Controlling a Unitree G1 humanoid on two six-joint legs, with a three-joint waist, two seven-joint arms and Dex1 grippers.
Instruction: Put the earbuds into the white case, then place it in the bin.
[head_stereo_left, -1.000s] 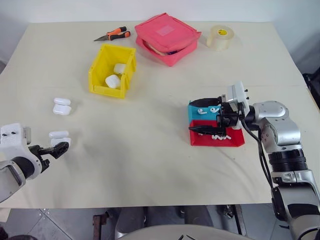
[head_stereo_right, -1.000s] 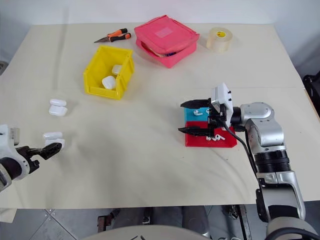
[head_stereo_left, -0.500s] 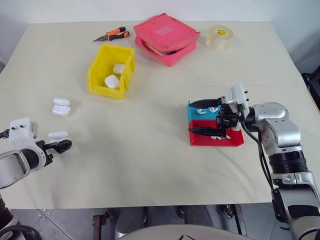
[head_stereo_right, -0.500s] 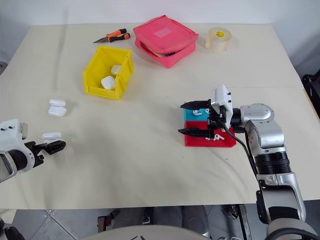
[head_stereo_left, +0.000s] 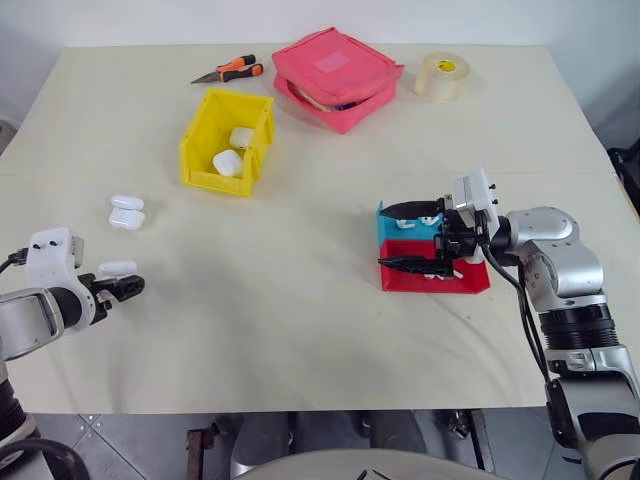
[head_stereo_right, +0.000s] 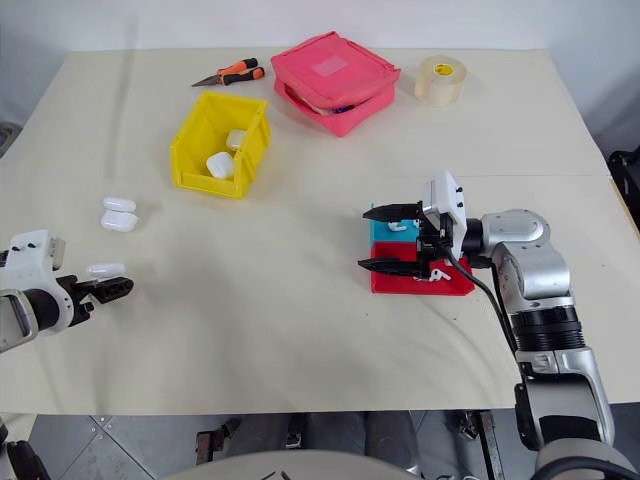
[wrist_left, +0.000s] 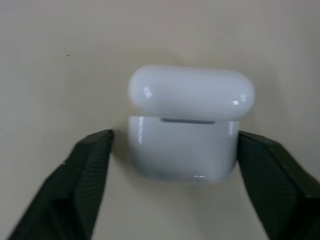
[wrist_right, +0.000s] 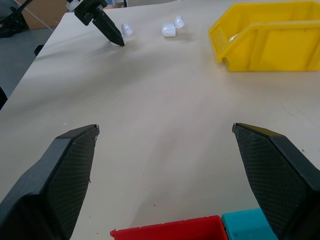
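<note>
Head views: left gripper (head_stereo_left: 128, 287) sits at the white case (head_stereo_left: 117, 268) near the table's left edge; right gripper (head_stereo_left: 412, 237) gapes empty above the trays. Left wrist view: fingers flank the case's base, barely touching. Glossy, light, slippery; I'd squeeze the flat sides below the lid.

Broad bare stretch of table (head_stereo_left: 290, 300) across the middle, open between left gripper (head_stereo_left: 128, 287) and red tray (head_stereo_left: 435, 279). Second white case (head_stereo_left: 127, 212) lying between the gripper's case (wrist_left: 185, 131) and yellow bin (head_stereo_left: 226, 142). Behind the bin, pink pouch (head_stereo_left: 338, 77), pliers (head_stereo_left: 227, 69) and tape roll (head_stereo_left: 441, 75) crowding the far edge. Right gripper (head_stereo_left: 408, 237), fingers wide apart, over blue tray (head_stereo_left: 392, 229) and red tray.
</note>
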